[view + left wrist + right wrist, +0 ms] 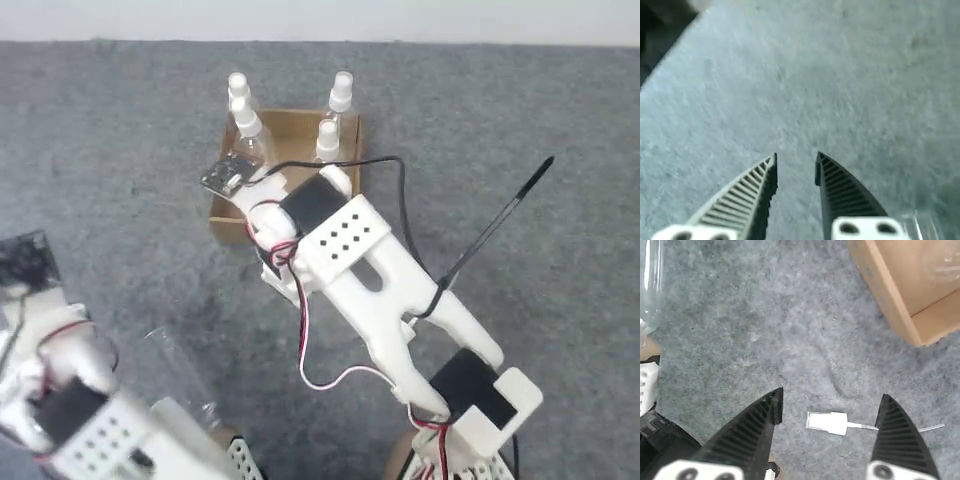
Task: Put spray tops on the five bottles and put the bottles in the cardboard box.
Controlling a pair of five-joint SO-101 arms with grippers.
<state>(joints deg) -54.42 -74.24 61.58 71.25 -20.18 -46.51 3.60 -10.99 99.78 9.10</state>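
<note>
The right gripper (831, 395) hangs spread wide over the grey carpet (765, 330). A loose spray top (827, 422) lies flat between its jaws, untouched, close to the cardboard box (880, 285). Four capped bottles (250, 140) stand in the box. At the near left, the left gripper (796, 157) is slightly parted and empty, beside a clear bottle (180, 370).

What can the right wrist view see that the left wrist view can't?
Right wrist view, not the left: a loose spray top lying on the grey carpet, seen between the open right fingers, plus a corner of the cardboard box and part of a clear bottle.
Left wrist view, not the right: the left fingers, a little apart with nothing between them, and a bit of clear plastic beside one.
Both share: grey carpet under a pair of ribbed fingers.
</note>
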